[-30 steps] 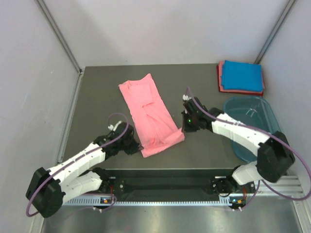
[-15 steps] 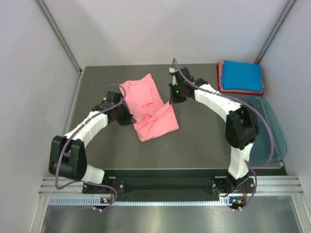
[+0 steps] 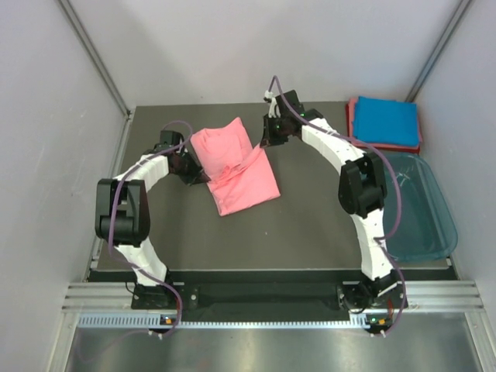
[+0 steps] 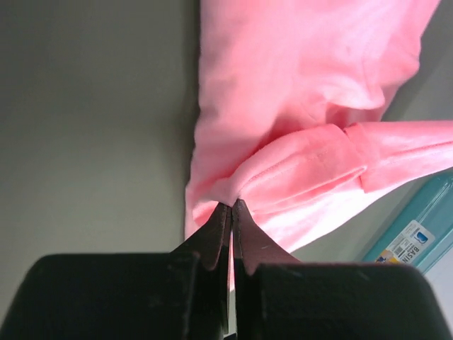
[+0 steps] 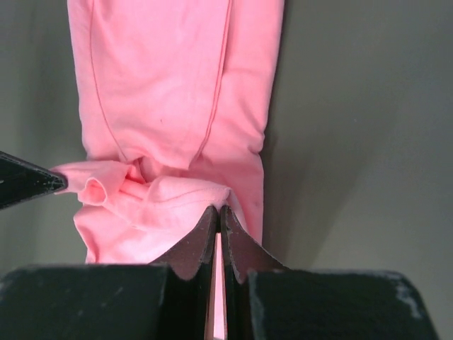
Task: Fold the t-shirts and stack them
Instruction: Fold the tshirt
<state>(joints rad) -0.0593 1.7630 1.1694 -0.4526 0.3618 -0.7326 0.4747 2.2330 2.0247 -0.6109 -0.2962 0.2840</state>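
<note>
Wrist views: your left gripper point(image 4: 231, 207), right gripper point(image 5: 218, 210) both clamped on shirt point(image 3: 240, 182) hem; soft, floppy, grab corners.

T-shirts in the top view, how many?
3. The pink shirt lies mid-table, pinched by the left gripper and right gripper. The blue shirt sits folded at the far right corner. The red shirt is under it, only edges showing. More may be hidden in that stack.
</note>
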